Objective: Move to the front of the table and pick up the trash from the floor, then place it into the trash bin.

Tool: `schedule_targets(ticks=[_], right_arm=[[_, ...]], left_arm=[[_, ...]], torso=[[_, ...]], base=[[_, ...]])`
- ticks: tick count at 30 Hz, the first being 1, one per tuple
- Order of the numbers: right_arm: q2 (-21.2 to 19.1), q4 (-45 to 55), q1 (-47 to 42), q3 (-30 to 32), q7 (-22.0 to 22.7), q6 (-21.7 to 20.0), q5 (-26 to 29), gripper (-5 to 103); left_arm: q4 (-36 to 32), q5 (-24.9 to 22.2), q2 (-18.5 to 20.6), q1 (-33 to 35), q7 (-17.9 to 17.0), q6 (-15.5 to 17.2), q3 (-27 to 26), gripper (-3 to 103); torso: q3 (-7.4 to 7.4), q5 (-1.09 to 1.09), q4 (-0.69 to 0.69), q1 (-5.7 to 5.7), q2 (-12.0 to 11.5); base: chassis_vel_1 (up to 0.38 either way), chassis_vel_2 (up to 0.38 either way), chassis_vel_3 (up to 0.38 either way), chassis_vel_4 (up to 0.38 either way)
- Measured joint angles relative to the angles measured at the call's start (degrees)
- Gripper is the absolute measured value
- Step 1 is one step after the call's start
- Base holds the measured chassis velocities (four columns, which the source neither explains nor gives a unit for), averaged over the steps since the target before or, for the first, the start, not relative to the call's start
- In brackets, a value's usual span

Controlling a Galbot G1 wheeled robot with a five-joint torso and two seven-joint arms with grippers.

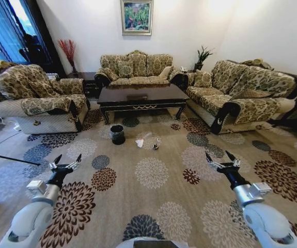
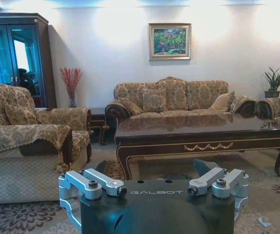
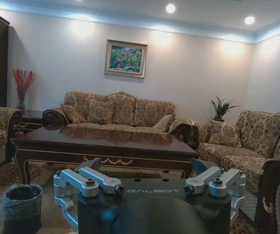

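Nearest to us, low over the beige carpet with its large round flower medallions (image 1: 153, 206), we hold both arms forward and apart. Our left gripper (image 1: 66, 160) hovers above the floor with its dark fingertips spread and nothing between them; our right gripper (image 1: 221, 157) hangs the same way on the other side, fingers apart and empty.

Farther ahead on the carpet lies the trash: a crumpled white paper wad (image 1: 140, 141) and, just beside it, a tiny dark shiny scrap (image 1: 155, 146). We cannot make out any other piece clearly. To the left of the paper stands the small round black trash bin with a clear liner bag over its rim (image 1: 117, 134), upright and near the table's front left leg.

Beyond these sits the large low coffee table of glossy dark wood with gold scroll ornament on its apron (image 1: 141, 98). Floral-patterned sofas (image 1: 134, 67) surround it on three sides, under a framed green painting (image 1: 137, 16) on the far wall.
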Motion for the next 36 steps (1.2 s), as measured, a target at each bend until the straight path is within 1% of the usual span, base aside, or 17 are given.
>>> schedule_targets(ticks=[7, 15, 19, 20, 22, 36], right_arm=[[0.6, 0.1, -0.6, -0.4, -0.3, 0.4, -0.9, 100], [0.2, 0.1, -0.6, -0.5, -0.3, 0.4, -0.7, 100], [0.1, 0.1, -0.3, -0.7, -0.2, 0.2, -0.7, 100], [0.1, 0.1, -0.3, -0.7, -0.2, 0.2, -0.7, 100], [0.1, 0.2, -0.1, -0.8, -0.1, 0.0, -0.7, 100], [0.5, 0.1, -0.7, -0.8, -0.2, 0.4, -0.8, 100]], left_arm=[[0.8, 0.2, 0.5, -1.6, 0.0, -0.2, -0.3, 100], [0.5, 0.6, 0.2, -0.9, 0.0, 0.5, -0.1, 100], [0.0, 0.3, 0.2, -1.5, 0.2, 2.1, -0.1, 100], [0.0, 0.3, 0.2, -1.5, 0.2, 2.1, -0.1, 100], [-0.1, 0.2, 0.3, -1.9, 0.2, 2.6, -0.1, 100], [0.2, 1.3, -0.2, -2.2, -0.3, 2.7, 0.4, 100]], torso=[[0.0, 0.0, -0.01, 0.0, 0.0], [-0.13, 0.0, 0.0, -0.1, -0.3], [-0.77, -0.01, 0.0, -0.67, -1.5], [-0.77, -0.01, 0.0, -0.67, -1.5], [-1.2, -0.01, 0.0, -1.06, -2.3], [-3.65, -0.01, -0.01, -3.04, -6.7]], base=[[0.0, 0.0, 0.0, 0.0], [0.0, 0.0, 0.0, 0.0], [0.0, 0.0, 0.0, 0.0], [0.0, 0.0, 0.0, 0.0], [0.0, 0.0, 0.0, 0.0], [0.0, 0.0, 0.0, 0.0]])
